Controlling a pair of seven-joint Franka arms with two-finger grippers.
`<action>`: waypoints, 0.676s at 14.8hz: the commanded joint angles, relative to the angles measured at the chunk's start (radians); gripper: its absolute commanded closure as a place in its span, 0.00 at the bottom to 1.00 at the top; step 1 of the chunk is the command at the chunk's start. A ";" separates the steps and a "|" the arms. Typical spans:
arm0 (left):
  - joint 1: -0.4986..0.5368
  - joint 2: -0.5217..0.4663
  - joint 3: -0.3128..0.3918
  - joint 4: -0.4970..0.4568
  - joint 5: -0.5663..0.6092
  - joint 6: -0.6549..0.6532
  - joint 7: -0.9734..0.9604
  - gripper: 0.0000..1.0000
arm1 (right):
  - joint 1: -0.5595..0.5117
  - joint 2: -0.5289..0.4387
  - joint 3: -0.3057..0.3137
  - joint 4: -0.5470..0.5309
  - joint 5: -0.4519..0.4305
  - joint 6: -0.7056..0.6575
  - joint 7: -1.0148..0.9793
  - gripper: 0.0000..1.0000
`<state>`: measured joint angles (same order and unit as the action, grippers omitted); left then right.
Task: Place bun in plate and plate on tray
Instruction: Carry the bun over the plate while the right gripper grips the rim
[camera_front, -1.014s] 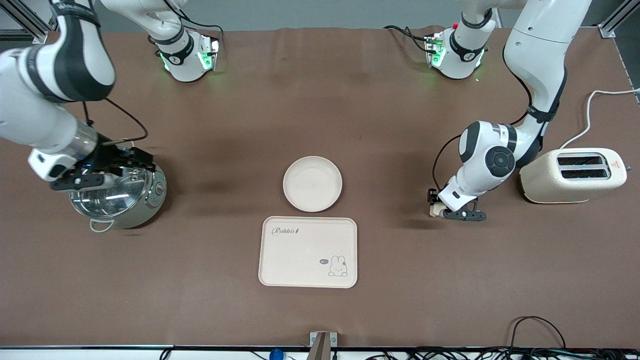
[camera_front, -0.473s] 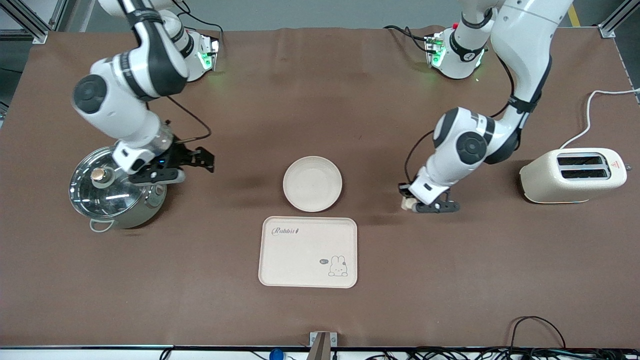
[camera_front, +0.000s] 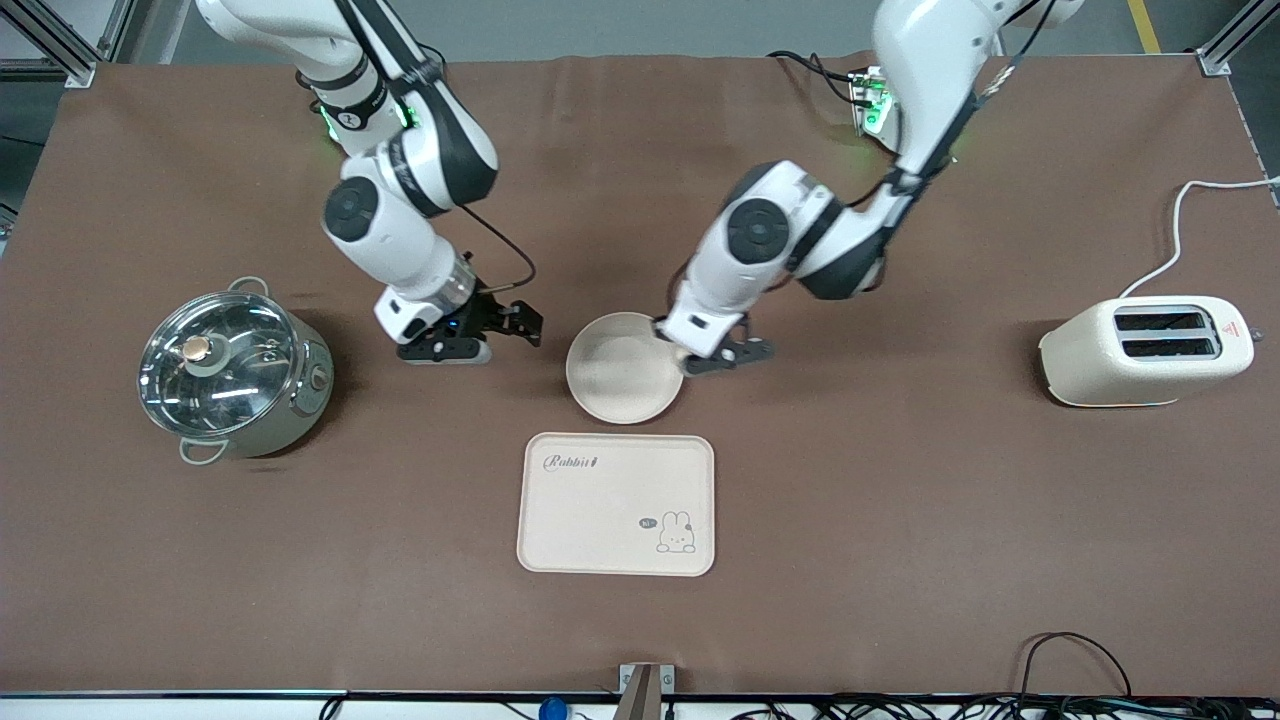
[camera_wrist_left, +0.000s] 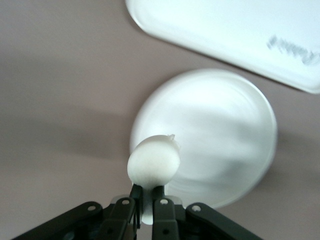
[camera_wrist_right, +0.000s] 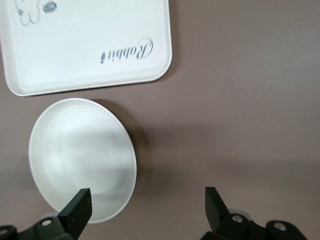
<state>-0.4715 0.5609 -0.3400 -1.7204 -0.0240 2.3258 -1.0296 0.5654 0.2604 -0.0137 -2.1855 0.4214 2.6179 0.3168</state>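
The bun (camera_wrist_left: 153, 161), a small pale round lump, is pinched in my left gripper (camera_wrist_left: 148, 189), which is shut on it. That left gripper (camera_front: 705, 358) hangs over the plate's rim on the side toward the left arm's end of the table. The round cream plate (camera_front: 620, 372) (camera_wrist_left: 215, 135) (camera_wrist_right: 82, 157) lies bare on the table. The rectangular tray (camera_front: 617, 504) (camera_wrist_left: 225, 30) (camera_wrist_right: 85, 45) with "Rabbit" lettering lies just nearer the front camera than the plate. My right gripper (camera_front: 490, 338) (camera_wrist_right: 146, 200) is open and holds nothing, well above the table beside the plate, toward the right arm's end.
A steel pot with a glass lid (camera_front: 232, 370) stands toward the right arm's end of the table. A cream toaster (camera_front: 1145, 350) with a white cord stands toward the left arm's end. Cables (camera_front: 1070, 660) lie along the front edge.
My left arm has carried the bun from near the toaster to the plate's rim. My right arm has swung from over the pot to beside the plate, still open.
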 joint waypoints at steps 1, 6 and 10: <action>-0.059 0.160 0.018 0.159 0.001 -0.002 -0.082 0.86 | 0.051 0.083 -0.009 -0.010 0.092 0.109 0.008 0.00; -0.058 0.194 0.033 0.159 0.027 0.063 -0.086 0.11 | 0.097 0.172 -0.009 -0.007 0.149 0.258 0.010 0.00; -0.047 0.186 0.036 0.162 0.052 0.060 -0.086 0.00 | 0.151 0.221 -0.011 0.016 0.227 0.303 0.010 0.08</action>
<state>-0.5192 0.7594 -0.3081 -1.5658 0.0084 2.3963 -1.1045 0.6691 0.4615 -0.0145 -2.1847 0.5969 2.8939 0.3234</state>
